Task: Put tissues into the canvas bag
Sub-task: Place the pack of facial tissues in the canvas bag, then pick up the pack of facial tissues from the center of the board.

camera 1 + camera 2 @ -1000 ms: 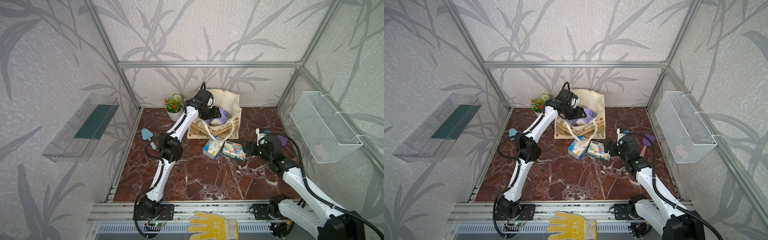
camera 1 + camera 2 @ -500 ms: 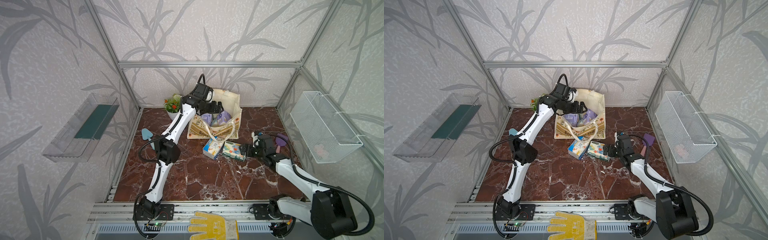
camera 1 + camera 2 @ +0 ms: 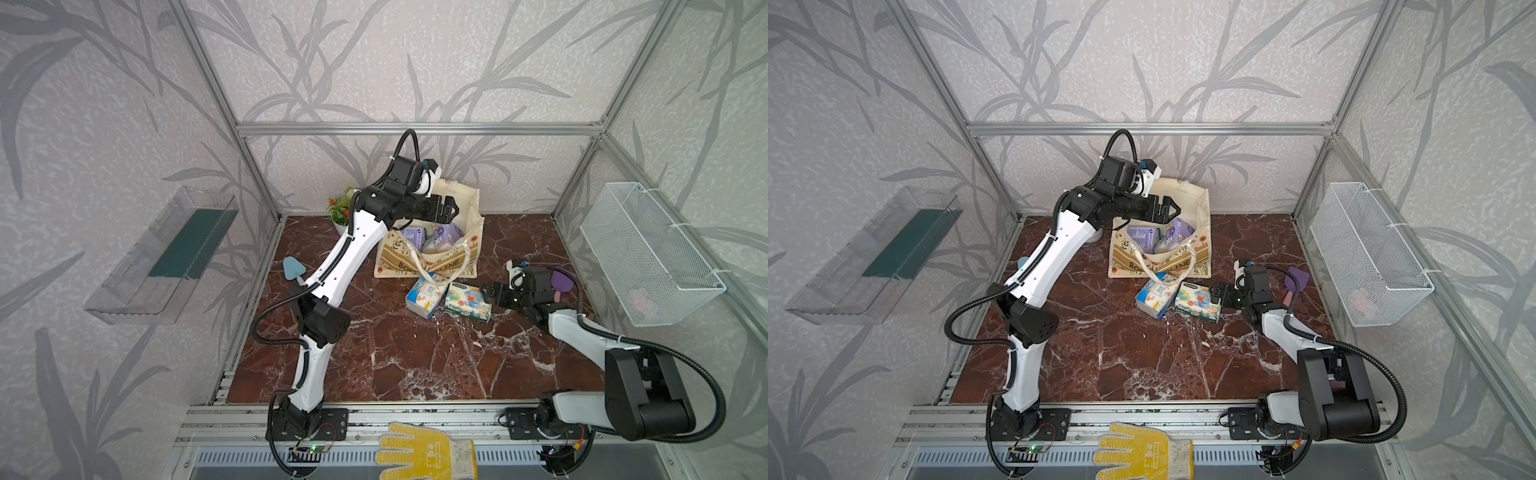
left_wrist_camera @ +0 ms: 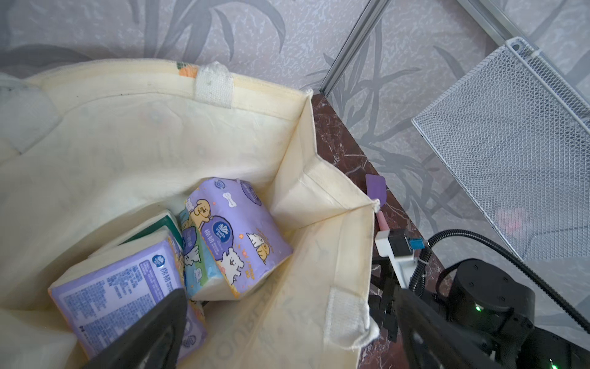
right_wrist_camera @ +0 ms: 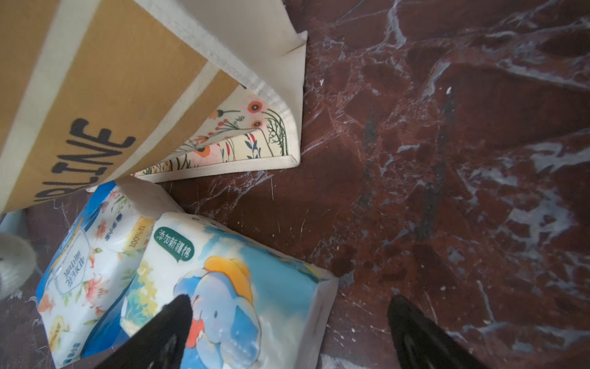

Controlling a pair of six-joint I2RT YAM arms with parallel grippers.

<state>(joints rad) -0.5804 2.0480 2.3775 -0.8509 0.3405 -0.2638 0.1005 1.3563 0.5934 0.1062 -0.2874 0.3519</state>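
The cream canvas bag [image 3: 428, 257] [image 3: 1158, 262] stands open at the back of the table. Two purple tissues packs [image 4: 230, 230] [image 4: 121, 287] and a green-white one [image 4: 153, 226] lie inside it. My left gripper [image 3: 451, 210] [image 4: 290, 297] hovers open and empty over the bag's mouth. In front of the bag a blue-white pack [image 3: 424, 291] [image 5: 86, 262] and an elephant pack [image 3: 467, 301] [image 5: 230, 287] lie side by side on the table. My right gripper [image 3: 488, 291] [image 5: 289, 302] is open, low at the elephant pack's right end, with one finger above the pack and the other over bare table.
A purple toy shovel [image 3: 561, 280] lies just behind my right wrist. A blue shovel [image 3: 293, 266] and a potted plant [image 3: 340, 208] sit to the left of the bag. A wire basket [image 3: 648, 253] hangs on the right wall, a clear tray [image 3: 162, 257] on the left.
My left gripper let go of a purple pack into the bag, opened and rose above the mouth. My right gripper slid left up to the elephant pack.
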